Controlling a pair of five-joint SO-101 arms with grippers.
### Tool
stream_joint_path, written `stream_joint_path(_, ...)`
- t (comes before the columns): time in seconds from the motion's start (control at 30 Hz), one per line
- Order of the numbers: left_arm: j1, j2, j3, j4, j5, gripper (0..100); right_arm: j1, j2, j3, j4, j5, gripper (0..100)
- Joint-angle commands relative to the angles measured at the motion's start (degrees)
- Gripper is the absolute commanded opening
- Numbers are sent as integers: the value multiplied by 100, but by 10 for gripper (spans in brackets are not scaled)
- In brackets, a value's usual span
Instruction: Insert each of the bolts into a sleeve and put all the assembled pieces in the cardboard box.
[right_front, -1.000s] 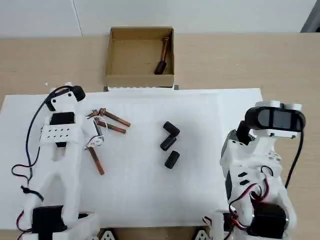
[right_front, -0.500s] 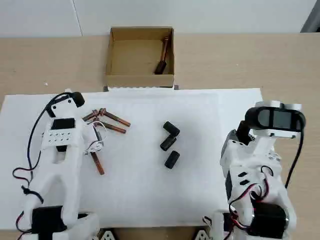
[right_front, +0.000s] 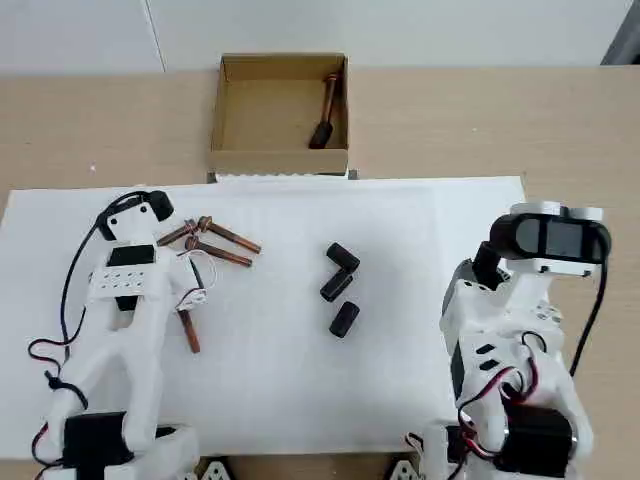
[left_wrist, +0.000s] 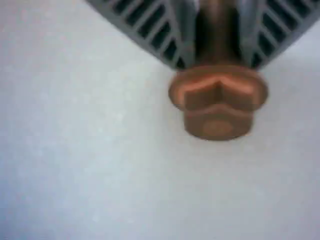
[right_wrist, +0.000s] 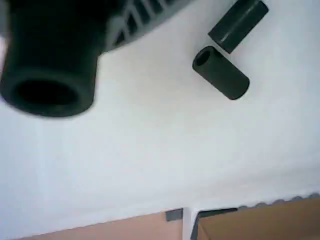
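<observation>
My left gripper (right_front: 189, 298) is shut on a copper bolt (right_front: 188, 331) low over the left part of the white mat; in the left wrist view the bolt's hex head (left_wrist: 217, 102) sticks out past the ribbed fingers (left_wrist: 150, 30). Loose copper bolts (right_front: 222, 244) lie just beyond it. Three black sleeves (right_front: 340, 287) lie mid-mat. My right gripper (right_front: 483, 265), at the mat's right side, is shut on another black sleeve (right_wrist: 49, 65), open end outward. Two of the mat's sleeves (right_wrist: 220, 72) lie farther off in the right wrist view. The cardboard box (right_front: 232, 110) holds one assembled piece (right_front: 324, 112).
The white mat (right_front: 300, 400) covers the near half of the wooden table (right_front: 480, 110). The box stands just past the mat's far edge, left of centre. Bare mat lies between the sleeves and the right arm.
My left arm has drawn back toward the table's near edge, carrying the bolt a little away from the loose bolts. The right arm has not moved.
</observation>
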Motion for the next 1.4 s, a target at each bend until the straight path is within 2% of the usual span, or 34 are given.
stream_joint_path(0.0,-26,-70,-92,88,9,5,31,-57,-53,-101,-35,3)
stream_joint_path(0.13,-26,-79,-585,554,18,5,31,-57,-114,-92,-35,3)
stream_joint_path(0.27,-26,-404,-1587,1327,9,5,13,-57,-422,-75,-35,3)
stream_joint_path(0.43,290,-1626,-2369,1714,-176,5,4,-57,-730,171,9,3)
stream_joint_path(0.67,923,-3534,-2378,2154,-466,5,4,-57,-1363,1332,9,3)
stream_joint_path(0.8,1046,-4475,-1912,2224,-721,5,4,-84,-1380,1719,9,3)
stream_joint_path(0.93,1011,-5679,-1121,2145,-1160,5,4,-470,-1319,1710,9,3)
stream_joint_path(1.03,1011,-6602,-391,1890,-1204,5,4,-796,-993,1613,158,3)
stream_joint_path(1.37,1011,-8607,1727,677,-1187,5,-40,-1719,897,136,246,3)
